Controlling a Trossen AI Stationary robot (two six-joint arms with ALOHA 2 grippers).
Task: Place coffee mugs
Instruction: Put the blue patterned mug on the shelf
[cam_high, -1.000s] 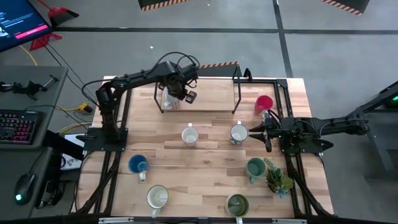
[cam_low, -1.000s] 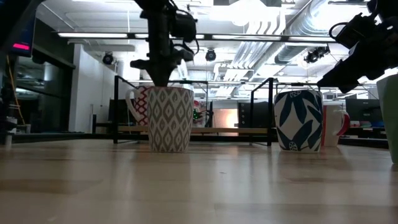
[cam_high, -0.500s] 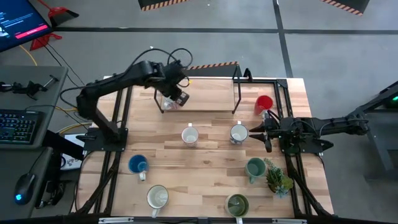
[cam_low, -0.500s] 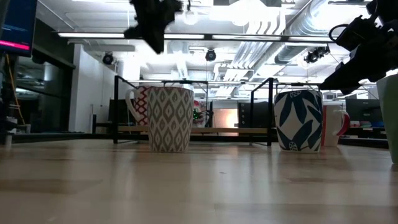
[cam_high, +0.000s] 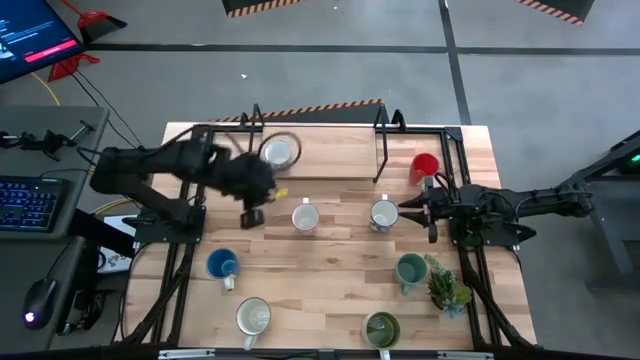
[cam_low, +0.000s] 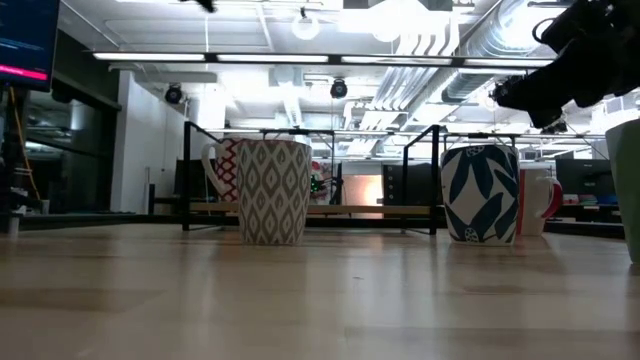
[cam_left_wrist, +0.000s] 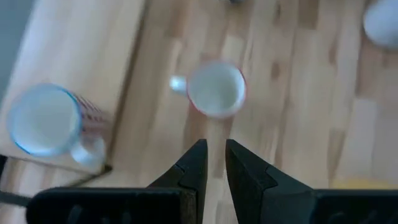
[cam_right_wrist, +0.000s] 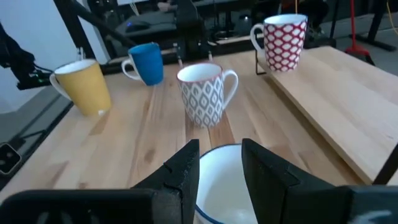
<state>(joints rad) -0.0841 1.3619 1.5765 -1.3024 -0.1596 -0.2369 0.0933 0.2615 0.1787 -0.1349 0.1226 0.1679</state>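
Observation:
The red-patterned white mug (cam_high: 280, 152) (cam_right_wrist: 285, 40) stands on the raised board (cam_high: 330, 160) at the far side. On the table stand the grey-patterned mug (cam_high: 305, 217) (cam_left_wrist: 216, 89), blue-leaf mug (cam_high: 383, 215) (cam_low: 478, 195), red mug (cam_high: 425, 167), blue mug (cam_high: 222, 265), teal mug (cam_high: 410, 268), yellow mug (cam_high: 253, 317) and olive mug (cam_high: 381, 328). My left gripper (cam_high: 252, 212) (cam_left_wrist: 216, 149) hovers left of the grey-patterned mug, fingers narrowly apart, holding nothing. My right gripper (cam_high: 413, 210) (cam_right_wrist: 221, 155) is open above the blue-leaf mug's right rim (cam_right_wrist: 224, 180).
A spiky potted plant (cam_high: 447, 288) stands near the teal mug at the right edge. Black frame rails (cam_high: 385, 150) rise beside the raised board. Bare wood lies in the table's middle (cam_high: 320, 270). Keyboard and monitor sit off the table's left.
My left gripper has lifted off the red-patterned mug, which stays upright on the raised board, then swung up and toward the table's near-left, ending left of the grey-patterned mug. My right gripper has risen slightly by the blue-leaf mug.

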